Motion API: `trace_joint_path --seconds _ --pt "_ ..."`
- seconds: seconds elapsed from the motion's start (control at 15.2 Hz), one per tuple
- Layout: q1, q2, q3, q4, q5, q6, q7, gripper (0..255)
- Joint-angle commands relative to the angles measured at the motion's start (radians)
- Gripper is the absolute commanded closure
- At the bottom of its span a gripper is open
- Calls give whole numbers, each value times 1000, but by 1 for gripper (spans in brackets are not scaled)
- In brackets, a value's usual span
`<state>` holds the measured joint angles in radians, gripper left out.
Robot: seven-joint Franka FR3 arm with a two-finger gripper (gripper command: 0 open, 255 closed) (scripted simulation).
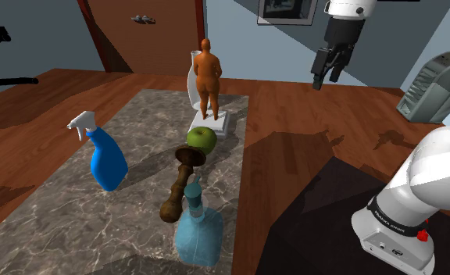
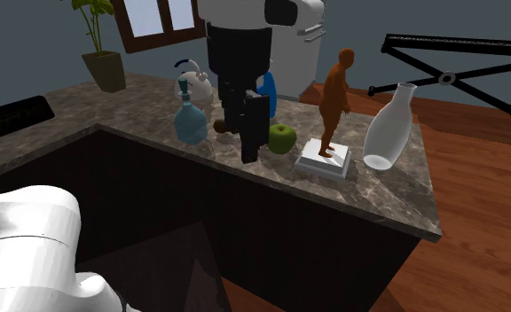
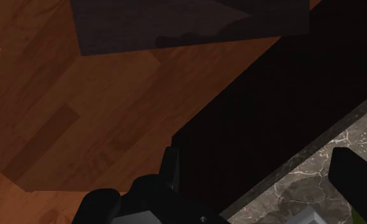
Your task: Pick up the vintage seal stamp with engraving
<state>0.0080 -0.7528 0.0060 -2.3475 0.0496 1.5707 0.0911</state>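
So we're looking at the marble worktop (image 1: 137, 129). The seal stamp (image 1: 183, 183), a dark brown turned-wood thing, is lying tilted between the green apple (image 1: 201, 139) and the pale blue bottle (image 1: 198, 234), nearer the long edge on the stand's side. The hand (image 1: 326, 80) is hanging high up, well apart from the stamp. In the wrist view we're seeing its fingers (image 3: 170, 167) standing apart, gripping nothing, over the wood floor (image 3: 80, 114) beside that edge. A blue spray bottle (image 1: 106, 160) is sitting toward the opposite edge. An orange-brown figurine (image 1: 208, 74) is standing past the apple.
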Motion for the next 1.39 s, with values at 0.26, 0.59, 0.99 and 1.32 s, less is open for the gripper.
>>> trace_joint_path --seconds 0.26,0.59,0.99,1.32 --pt "14 -3 89 -55 75 67 141 0" --pt "33 33 206 -90 165 165 315 0" --pt "42 137 352 -79 249 300 520 0" --pt "29 268 477 -26 277 418 696 0"
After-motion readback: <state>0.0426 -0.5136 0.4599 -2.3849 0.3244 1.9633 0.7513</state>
